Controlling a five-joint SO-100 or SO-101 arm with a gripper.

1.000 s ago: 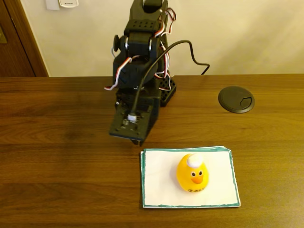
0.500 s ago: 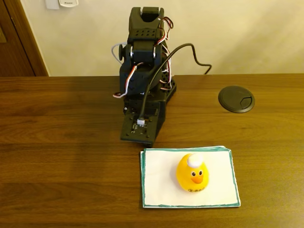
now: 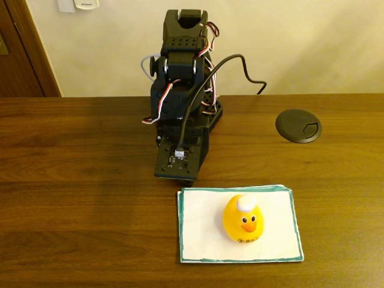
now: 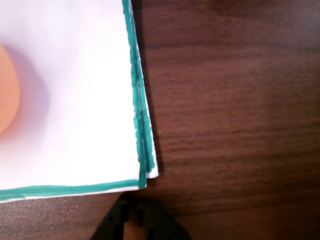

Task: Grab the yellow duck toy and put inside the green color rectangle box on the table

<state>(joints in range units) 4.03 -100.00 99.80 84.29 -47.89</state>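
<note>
Office-like room: wooden desk (image 3: pixel 72 150) with cable grommet (image 3: pixel 298 125).

we've got a yellow duck toy (image 3: pixel 243 219) with an orange beak and white cap, sitting on white paper with a green border (image 3: pixel 240 260) — dark brown grainy table (image 3: pixel 78 198), black arm (image 3: pixel 180 90), black disc (image 3: pixel 298 125).
</note>
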